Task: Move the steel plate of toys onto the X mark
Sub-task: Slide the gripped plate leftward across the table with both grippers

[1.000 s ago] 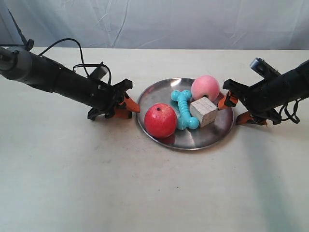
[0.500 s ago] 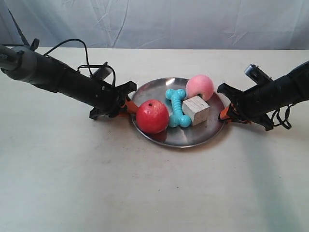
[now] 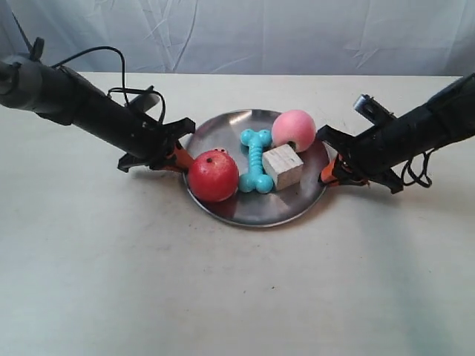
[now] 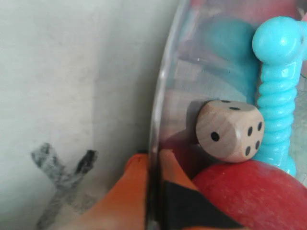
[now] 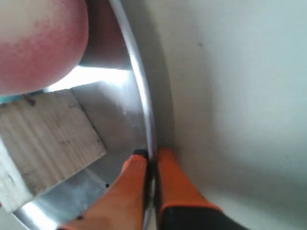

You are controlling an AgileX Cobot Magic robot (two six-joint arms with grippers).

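L gripper (image 4: pixel 153 162) & R gripper (image 5: pixel 152 158) pinched tight on opposite rim edges of plate (image 3: pixel 286 211), mid-table, X (image 4: pixel 62 177) just beside its left rim, and I reckon it's stiff, slick steel w/ toys (image 3: pixel 256 159) free to roll, so rim grips, keep level.

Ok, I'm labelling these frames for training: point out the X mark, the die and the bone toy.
X mark (image 4: pixel 62 184): left wrist view, where its two strokes cross.
Die (image 4: pixel 221 130): left wrist view, on its one-dot face.
Bone toy (image 3: pixel 256 160): exterior view, middle of its shaft.
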